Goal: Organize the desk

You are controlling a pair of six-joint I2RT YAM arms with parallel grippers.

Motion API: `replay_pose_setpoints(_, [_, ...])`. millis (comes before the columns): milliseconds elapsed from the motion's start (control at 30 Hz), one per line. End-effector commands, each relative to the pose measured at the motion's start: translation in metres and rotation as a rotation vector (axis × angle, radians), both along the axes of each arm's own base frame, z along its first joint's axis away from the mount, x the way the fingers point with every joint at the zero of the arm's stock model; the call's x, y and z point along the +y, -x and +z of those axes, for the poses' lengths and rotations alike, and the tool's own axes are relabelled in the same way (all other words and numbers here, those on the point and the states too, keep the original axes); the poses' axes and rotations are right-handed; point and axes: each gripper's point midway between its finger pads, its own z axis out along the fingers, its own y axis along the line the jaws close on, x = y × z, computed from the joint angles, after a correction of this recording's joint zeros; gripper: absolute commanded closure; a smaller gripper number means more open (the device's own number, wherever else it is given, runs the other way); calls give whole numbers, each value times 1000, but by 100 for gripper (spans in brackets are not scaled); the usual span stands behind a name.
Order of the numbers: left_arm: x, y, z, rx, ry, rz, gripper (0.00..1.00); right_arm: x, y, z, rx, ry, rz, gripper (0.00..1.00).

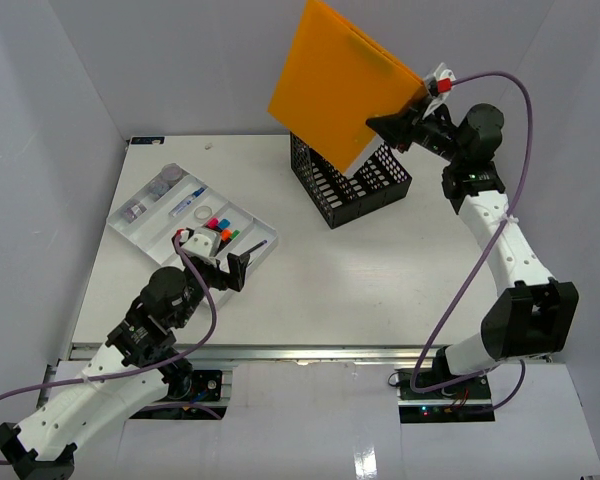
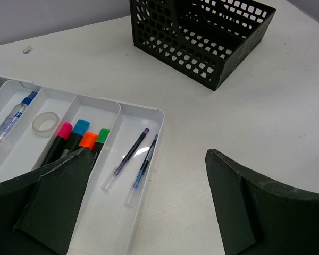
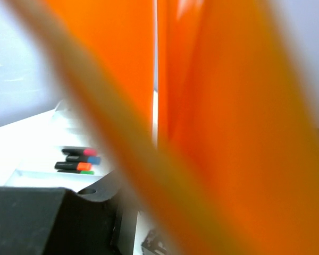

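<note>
One flat orange folder [image 1: 342, 82] above perforated black basket [image 1: 330, 196], smooth white desk [image 1: 380, 285].

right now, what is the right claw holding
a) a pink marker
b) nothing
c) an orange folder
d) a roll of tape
c: the right claw is shut on the edge of the orange folder, held up tilted in the air by the black basket.

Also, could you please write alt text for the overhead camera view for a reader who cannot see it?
The right gripper holds an orange folder tilted above a black mesh basket on the white desk. The open left gripper hovers at the corner of a white tray holding markers.
</note>
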Motion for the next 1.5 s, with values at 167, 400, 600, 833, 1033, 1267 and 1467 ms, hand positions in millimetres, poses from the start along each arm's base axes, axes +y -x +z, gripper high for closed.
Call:
replay_pose_setpoints(167, [1, 2, 1, -6, 1, -5, 2, -42, 8, 15, -120, 3, -190, 92])
replay_pose_setpoints(400, [2, 3, 2, -11, 4, -5, 2, -58, 5, 11, -120, 4, -260, 92])
replay_pose_setpoints(600, [1, 3, 2, -12, 3, -11, 2, -62, 2, -3, -97, 6, -275, 92])
replay_pose_setpoints(833, [1, 3, 2, -13, 3, -12, 2, -58, -10, -23, -36, -6, -254, 92])
replay_pose_setpoints(1033, [0, 2, 1, -10, 0, -14, 2, -41, -17, -41, 26, 4, -208, 92])
replay_pose_setpoints(1267, [0, 2, 1, -7, 0, -13, 2, -18, -29, -59, 46, 57, -205, 92])
replay_pose_setpoints(1467, [0, 2, 0, -7, -2, -15, 2, -6, -47, -80, 53, 118, -244, 92])
